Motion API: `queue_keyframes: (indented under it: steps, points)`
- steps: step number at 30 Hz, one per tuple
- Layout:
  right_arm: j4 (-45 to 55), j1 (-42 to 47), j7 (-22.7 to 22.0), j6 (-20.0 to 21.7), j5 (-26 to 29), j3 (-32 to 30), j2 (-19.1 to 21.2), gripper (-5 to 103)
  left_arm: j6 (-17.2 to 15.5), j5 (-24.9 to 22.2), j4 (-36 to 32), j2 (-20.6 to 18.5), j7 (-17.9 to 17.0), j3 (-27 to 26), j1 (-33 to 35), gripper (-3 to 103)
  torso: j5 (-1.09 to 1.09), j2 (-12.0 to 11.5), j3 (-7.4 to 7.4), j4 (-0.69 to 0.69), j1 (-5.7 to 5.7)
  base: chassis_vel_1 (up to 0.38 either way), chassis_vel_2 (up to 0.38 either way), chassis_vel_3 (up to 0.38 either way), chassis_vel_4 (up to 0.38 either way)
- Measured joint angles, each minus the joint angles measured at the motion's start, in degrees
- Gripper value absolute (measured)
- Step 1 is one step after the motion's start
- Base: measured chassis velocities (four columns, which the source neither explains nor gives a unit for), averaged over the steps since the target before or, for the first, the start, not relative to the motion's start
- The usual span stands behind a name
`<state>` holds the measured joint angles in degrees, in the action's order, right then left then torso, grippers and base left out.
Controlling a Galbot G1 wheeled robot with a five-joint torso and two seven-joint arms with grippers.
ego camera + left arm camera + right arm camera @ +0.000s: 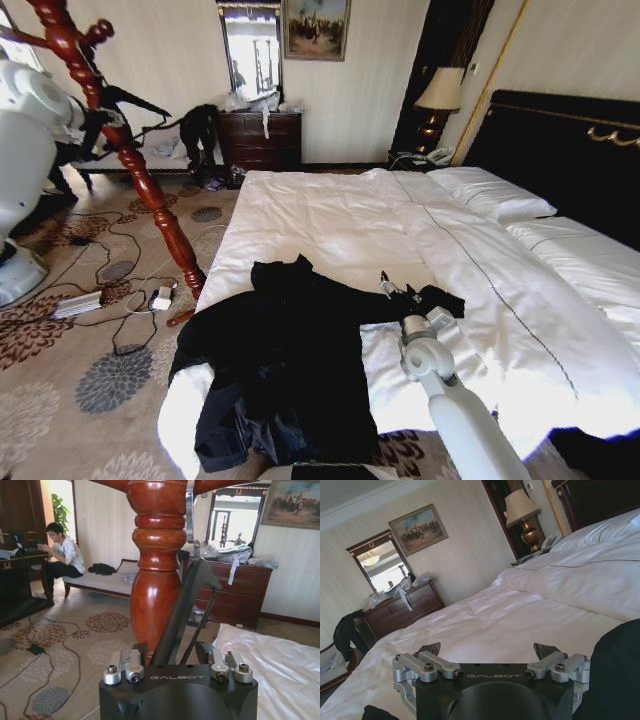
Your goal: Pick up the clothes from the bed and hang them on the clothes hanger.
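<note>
The clothes [285, 365], a black coat with a navy lining, lie spread across the near corner of the bed [330, 215] on the white duvet. One sleeve [432, 300] reaches right. My right gripper [397, 290] hovers open just beside that sleeve; from its wrist, the right gripper [487, 650] has bare duvet between its fingers and black cloth [615, 670] to one side. The clothes hanger [130, 150], a red-brown spiralled stand, rises at the left. My left gripper [105, 115] is raised against its post [157, 570]; the left gripper [202, 577] is partly open and closing, fingers still apart beside the wood.
Cables and a power strip [78, 303] lie on the patterned carpet around the stand's foot [185, 280]. A dark dresser [260, 140] with a mirror stands at the back wall. A lamp [440, 95] sits by the black headboard [570, 150].
</note>
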<state>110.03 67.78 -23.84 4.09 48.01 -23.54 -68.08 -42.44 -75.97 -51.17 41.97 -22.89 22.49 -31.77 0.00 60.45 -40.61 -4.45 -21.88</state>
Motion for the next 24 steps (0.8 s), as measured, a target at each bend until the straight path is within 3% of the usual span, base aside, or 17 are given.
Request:
queue_keyframes:
  steps: [3,6,9,18,24]
  points:
    - [-0.04,0.18,-0.38,0.22,-0.20,0.04,-0.13,100,0.12,-1.24,-0.93,-0.07,-0.16,-0.40,0.45,41,0.00,0.00,0.00,-0.03,0.00,0.000,0.000,0.000,0.000]
    - [-0.05,0.28,-0.56,0.31,-0.27,-0.02,-0.18,100,0.63,-1.74,-1.62,-0.23,-0.07,-0.67,0.67,36,0.00,0.00,0.00,-0.02,0.00,0.000,0.000,0.000,0.000]
    - [-0.05,0.46,-1.04,0.50,-0.39,-0.22,-0.21,100,1.55,-2.72,-3.43,-0.80,0.64,-0.95,1.03,20,0.00,0.00,0.00,-0.02,0.00,0.000,0.000,0.000,0.000]
    - [-0.48,0.56,-1.69,0.61,-0.56,-0.63,0.14,100,3.99,-5.04,-11.00,-2.14,1.51,-2.41,1.58,16,0.00,0.00,0.00,-0.01,0.00,0.000,0.000,0.000,0.000]
    - [-0.95,0.49,-2.13,0.62,-0.64,-0.44,-0.05,100,4.70,-10.70,-18.60,-2.52,-0.94,-3.21,1.16,16,0.03,0.00,0.00,-0.03,0.00,0.000,0.000,0.000,0.000]
